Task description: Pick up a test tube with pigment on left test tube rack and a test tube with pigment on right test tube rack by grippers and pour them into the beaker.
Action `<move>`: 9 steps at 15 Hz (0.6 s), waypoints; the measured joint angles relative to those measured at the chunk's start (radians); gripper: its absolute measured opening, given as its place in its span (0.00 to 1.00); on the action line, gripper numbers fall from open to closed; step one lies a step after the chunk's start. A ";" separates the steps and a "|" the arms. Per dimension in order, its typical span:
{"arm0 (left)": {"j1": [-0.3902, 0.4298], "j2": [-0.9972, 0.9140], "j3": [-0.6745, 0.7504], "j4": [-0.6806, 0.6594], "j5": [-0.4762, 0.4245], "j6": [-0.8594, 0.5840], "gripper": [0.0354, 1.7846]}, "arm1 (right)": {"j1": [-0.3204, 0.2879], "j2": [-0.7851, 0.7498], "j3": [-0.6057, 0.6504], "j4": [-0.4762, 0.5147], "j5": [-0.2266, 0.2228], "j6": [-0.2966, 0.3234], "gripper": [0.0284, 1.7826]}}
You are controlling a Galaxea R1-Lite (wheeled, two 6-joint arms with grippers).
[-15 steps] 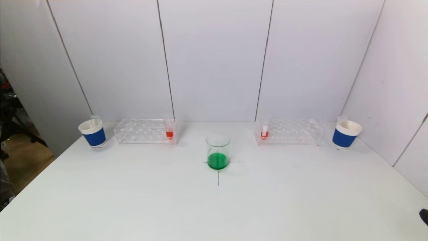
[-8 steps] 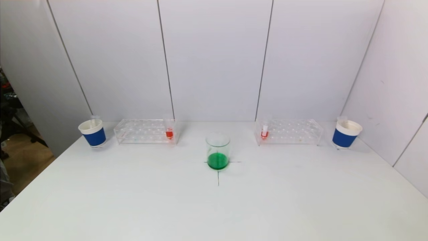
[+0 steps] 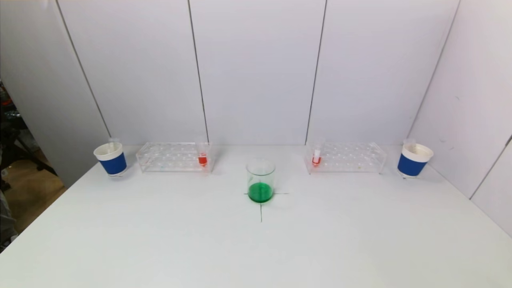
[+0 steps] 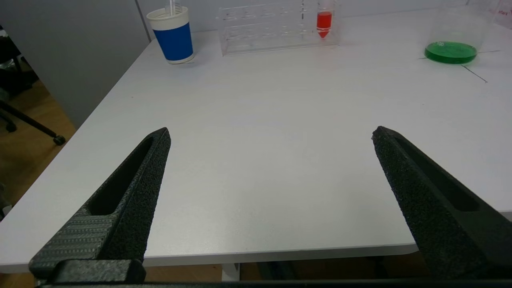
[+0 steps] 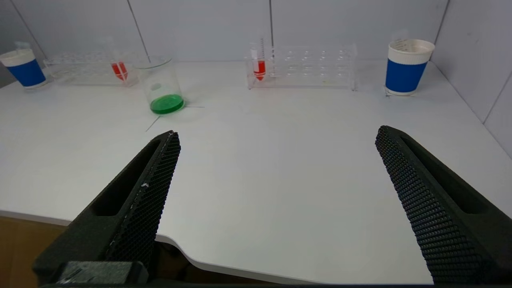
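Right gripper [image 5: 276,136] gone from head view | jaws spread (both) | tubes [image 5: 259,66] far ahead

This is a small lab-style test bay. A white desk [image 3: 160,240] boxed in by plain grey partition panels [image 3: 256,72] carries chemistry ware: two clear acrylic test tube racks [image 3: 174,157] [image 3: 346,157], each holding a tube of red pigment [image 3: 203,159] [image 3: 316,158], and a glass beaker [image 3: 260,181] of green liquid standing on a cross [image 3: 261,208] drawn on the top. A blue-banded paper cup [image 3: 111,159] stands at each far corner [image 3: 414,161].
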 joint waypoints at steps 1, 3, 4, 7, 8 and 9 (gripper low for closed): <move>0.000 0.000 0.000 0.000 0.000 0.000 0.99 | -0.001 -0.027 0.022 -0.002 -0.024 -0.015 1.00; 0.000 0.000 0.000 0.000 0.000 0.000 0.99 | -0.002 -0.058 0.060 -0.025 -0.090 -0.040 1.00; 0.000 0.000 0.000 0.000 0.000 0.000 0.99 | -0.002 -0.067 0.073 -0.042 -0.114 -0.041 1.00; 0.000 0.000 0.000 0.000 0.000 0.000 0.99 | -0.002 -0.078 0.117 -0.148 -0.166 -0.055 1.00; 0.000 0.000 0.000 0.000 0.000 0.000 0.99 | -0.002 -0.079 0.149 -0.210 -0.190 -0.085 1.00; 0.000 0.000 0.000 0.000 0.000 0.000 0.99 | -0.002 -0.079 0.187 -0.274 -0.200 -0.116 1.00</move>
